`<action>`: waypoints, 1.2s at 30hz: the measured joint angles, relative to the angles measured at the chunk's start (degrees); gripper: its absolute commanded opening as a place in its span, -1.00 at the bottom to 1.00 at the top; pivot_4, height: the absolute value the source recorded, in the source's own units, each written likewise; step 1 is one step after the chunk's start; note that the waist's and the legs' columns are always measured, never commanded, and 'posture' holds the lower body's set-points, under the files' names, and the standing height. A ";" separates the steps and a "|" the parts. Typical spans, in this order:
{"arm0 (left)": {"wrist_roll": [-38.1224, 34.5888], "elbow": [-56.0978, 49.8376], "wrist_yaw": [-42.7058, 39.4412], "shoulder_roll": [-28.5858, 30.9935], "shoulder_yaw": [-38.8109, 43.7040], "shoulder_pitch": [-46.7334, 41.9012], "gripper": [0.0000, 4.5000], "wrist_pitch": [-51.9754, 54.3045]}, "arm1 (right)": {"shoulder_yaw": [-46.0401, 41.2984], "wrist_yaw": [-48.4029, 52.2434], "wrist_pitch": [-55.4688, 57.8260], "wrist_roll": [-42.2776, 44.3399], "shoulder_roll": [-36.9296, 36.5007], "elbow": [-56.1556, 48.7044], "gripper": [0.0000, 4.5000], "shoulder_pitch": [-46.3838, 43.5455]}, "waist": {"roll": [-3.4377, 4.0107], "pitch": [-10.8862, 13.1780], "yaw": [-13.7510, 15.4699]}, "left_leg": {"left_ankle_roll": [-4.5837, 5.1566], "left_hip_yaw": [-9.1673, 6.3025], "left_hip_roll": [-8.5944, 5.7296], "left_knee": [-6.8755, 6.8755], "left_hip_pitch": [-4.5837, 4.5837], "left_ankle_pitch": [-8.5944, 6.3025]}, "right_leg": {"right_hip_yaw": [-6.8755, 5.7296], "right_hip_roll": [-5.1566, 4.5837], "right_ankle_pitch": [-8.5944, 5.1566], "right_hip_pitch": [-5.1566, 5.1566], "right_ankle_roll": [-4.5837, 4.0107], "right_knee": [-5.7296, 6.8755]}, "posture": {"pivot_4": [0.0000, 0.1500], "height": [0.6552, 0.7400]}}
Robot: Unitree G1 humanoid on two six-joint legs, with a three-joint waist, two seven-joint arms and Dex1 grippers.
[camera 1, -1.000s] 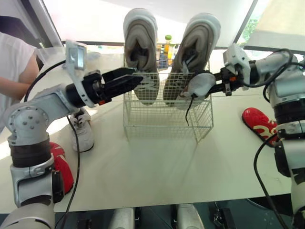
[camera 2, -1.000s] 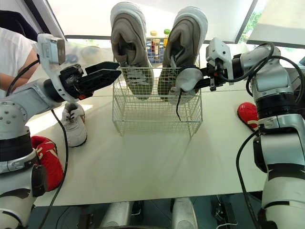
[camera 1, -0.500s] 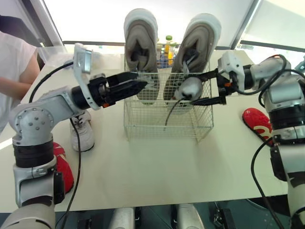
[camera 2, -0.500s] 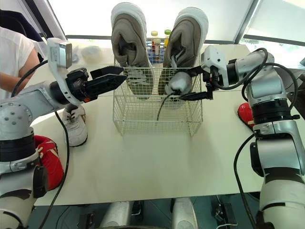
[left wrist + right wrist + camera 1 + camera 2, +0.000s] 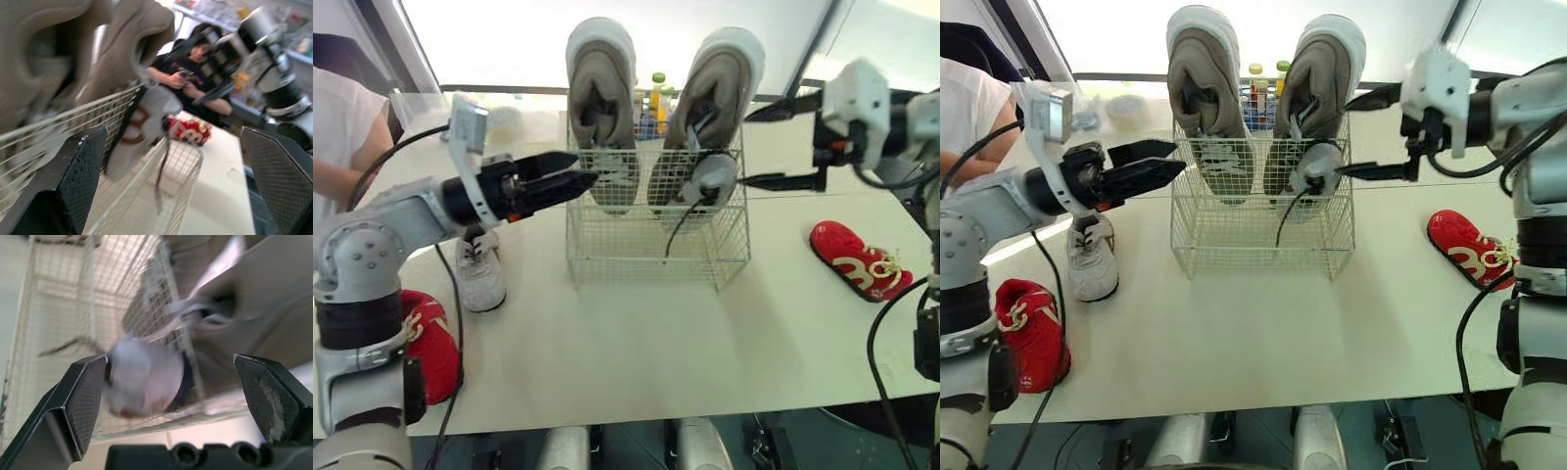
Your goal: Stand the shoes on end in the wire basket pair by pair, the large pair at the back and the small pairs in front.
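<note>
The wire basket [image 5: 646, 245] is sitting toward the far edge of the worktop [image 5: 656, 333], about midway between its left and right edges. Two large grey shoes are standing on end along the back of the basket, one on the left [image 5: 600, 108] and one on the right [image 5: 715, 98], both rising well above the rim. A small pale shoe [image 5: 710, 181] is sitting in the basket just in front of the right large shoe, near the basket's right wall, with its upper part at about rim height. Its dark lace [image 5: 677, 220] is hanging down inside the wire.

The left fingers [image 5: 78, 186] are hovering at the basket's upper left rim, spread wide apart and gripping nothing. The right fingers [image 5: 85, 396] are hanging just off the basket's right side, level with the small shoe. They too are gaping wide and empty.

Out on the worktop, a small white shoe [image 5: 481, 279] is lying near the left edge, with a red shoe [image 5: 429, 343] beside it at that edge. Another red shoe [image 5: 857, 259] is lying near the right edge. A person's arm in a white sleeve [image 5: 342, 127] is showing beyond the far left corner.
</note>
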 measured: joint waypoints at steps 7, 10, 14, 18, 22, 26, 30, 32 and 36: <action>4.18 -0.21 7.72 4.71 7.07 8.38 1.00 0.36 | -4.31 -2.55 11.58 13.12 2.05 -15.58 0.99 1.15 | 0.00 0.00 0.05 | -0.02 0.01 0.08 -0.06 0.01 -0.02 | -0.01 -0.06 0.06 -0.07 -0.10 0.00 | 1.00 1.00; 7.50 2.19 10.75 8.13 9.08 11.15 1.00 0.84 | -3.82 -3.23 13.26 16.02 3.31 -20.45 0.99 3.54 | 0.00 0.00 0.23 | -0.03 0.05 0.07 -0.06 0.01 -0.03 | -0.01 -0.08 0.08 -0.34 -0.13 -0.03 | 1.00 1.00; 11.87 6.48 15.73 8.74 9.48 11.88 1.00 2.75 | -1.54 -3.89 13.04 16.48 4.87 -22.24 0.99 4.64 | -0.01 -0.01 0.43 | -0.03 0.09 0.08 -0.08 -0.03 -0.04 | -0.01 -0.11 0.15 -0.46 -0.23 -0.05 | 1.00 1.00; 16.44 9.99 19.39 7.12 7.92 11.99 1.00 3.27 | -0.37 -4.30 12.56 16.32 5.44 -22.09 0.99 4.63 | -0.02 -0.01 0.41 | -0.05 0.20 0.11 -0.18 -0.06 -0.04 | -0.02 -0.14 0.19 -0.60 -0.28 -0.05 | 1.00 1.00; 19.92 13.86 20.61 4.64 6.70 12.01 1.00 3.14 | 0.24 -4.69 12.48 16.38 5.64 -22.19 0.99 4.62 | -0.04 -0.02 0.27 | -0.10 0.34 0.15 -0.23 -0.16 -0.01 | -0.03 -0.15 0.24 -0.60 -0.33 0.01 | 1.00 1.00; 23.64 16.78 20.78 3.36 5.01 12.55 1.00 2.40 | 0.21 -5.29 13.19 16.50 5.25 -22.53 0.99 4.63 | -0.04 -0.02 0.22 | -0.10 0.36 0.17 -0.25 -0.15 0.00 | -0.03 -0.14 0.24 -0.62 -0.34 0.01 | 1.00 1.00; 26.03 19.19 20.40 2.80 5.03 12.46 1.00 0.09 | 0.17 -6.05 14.09 16.95 4.35 -23.83 0.99 4.65 | -0.06 -0.04 0.22 | -0.10 0.37 0.18 -0.30 -0.10 -0.01 | -0.03 -0.17 0.25 -0.65 -0.36 -0.01 | 1.00 1.00; 27.01 21.01 20.33 1.85 5.06 12.31 1.00 -1.22 | 0.16 -6.35 14.57 17.02 4.10 -24.14 0.99 4.69 | -0.05 -0.06 0.23 | -0.10 0.40 0.19 -0.37 0.02 -0.01 | -0.03 -0.19 0.26 -0.67 -0.37 -0.03 | 1.00 1.00; 28.98 25.30 20.46 0.57 5.18 11.81 0.89 -3.75 | 0.15 -7.07 15.26 17.09 4.06 -24.67 1.00 4.69 | -0.07 -0.10 0.24 | -0.11 0.44 0.19 -0.46 0.09 0.00 | -0.03 -0.21 0.27 -0.65 -0.39 -0.04 | 1.00 1.00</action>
